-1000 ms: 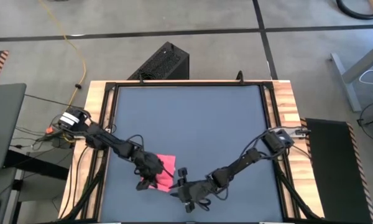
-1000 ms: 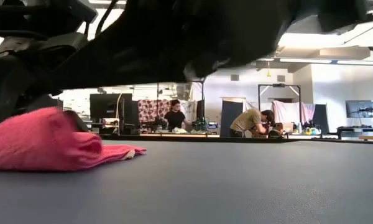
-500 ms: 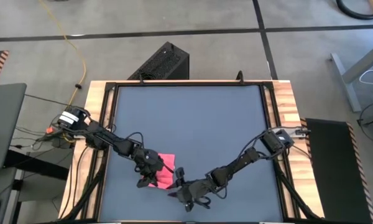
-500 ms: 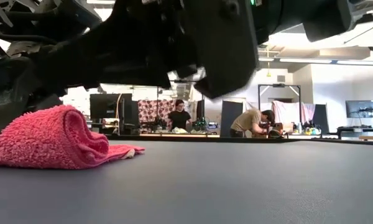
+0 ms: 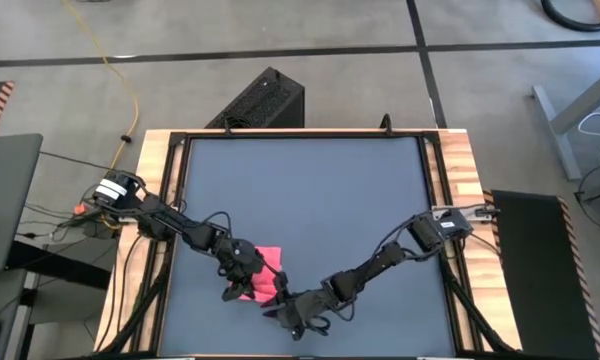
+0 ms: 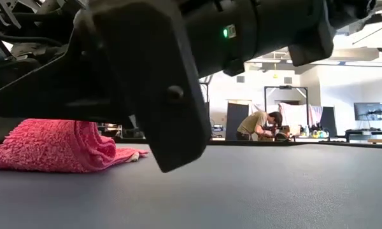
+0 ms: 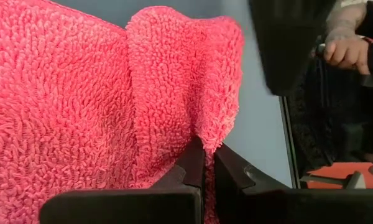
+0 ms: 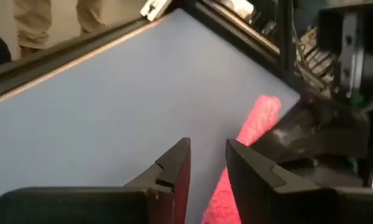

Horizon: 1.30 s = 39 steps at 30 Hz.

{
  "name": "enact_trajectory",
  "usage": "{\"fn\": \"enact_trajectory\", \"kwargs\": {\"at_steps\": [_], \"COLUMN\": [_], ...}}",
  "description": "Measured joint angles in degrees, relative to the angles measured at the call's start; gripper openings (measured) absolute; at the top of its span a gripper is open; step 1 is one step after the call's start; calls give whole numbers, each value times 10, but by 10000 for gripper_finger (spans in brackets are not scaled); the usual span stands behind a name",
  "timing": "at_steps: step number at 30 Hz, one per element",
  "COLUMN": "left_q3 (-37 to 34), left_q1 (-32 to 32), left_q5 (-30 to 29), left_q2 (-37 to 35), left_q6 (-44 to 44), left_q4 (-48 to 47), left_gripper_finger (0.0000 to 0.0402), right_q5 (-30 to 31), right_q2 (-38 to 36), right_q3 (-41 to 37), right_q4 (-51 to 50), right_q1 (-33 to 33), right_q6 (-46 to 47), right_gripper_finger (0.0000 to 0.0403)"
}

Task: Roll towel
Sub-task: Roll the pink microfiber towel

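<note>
Pink towel [image 5: 265, 277] near table's [image 5: 310, 190] front edge, left tool [image 5: 242, 283] on it, right tool [image 5: 283, 300] beside

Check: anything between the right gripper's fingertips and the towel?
Nothing: the right wrist view shows the towel right up between the right gripper's open jaws.
</note>
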Motion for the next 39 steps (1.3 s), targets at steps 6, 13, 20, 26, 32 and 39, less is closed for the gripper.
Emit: {"fn": "enact_trajectory", "kwargs": {"at_steps": [6, 13, 20, 26, 32, 39], "left_q3": [0, 2, 10, 10, 10, 11], "left_q1": [0, 0, 8, 25, 30, -37], "left_q5": [7, 12, 10, -29, -85, -195], "left_q2": [0, 0, -35, -116, -206, -270], "left_q6": [-3, -2, 22, 68, 122, 201], "left_q4": [1, -2, -50, -178, -244, -242], "left_gripper_finger": [0, 0, 22, 26, 27, 27], "right_q5": [-10, -38, -82, -84, -97, -116], "right_q2": [0, 0, 0, 0, 0, 0], "right_q3": [0, 0, 1, 1, 1, 1], "right_q4": [-44, -73, -107, -112, -115, -123], "right_q1": [-24, -40, -54, -57, -61, -68], "right_q6": [70, 143, 214, 226, 260, 292], "right_gripper_finger": [96, 78, 71, 70, 70, 70]}}
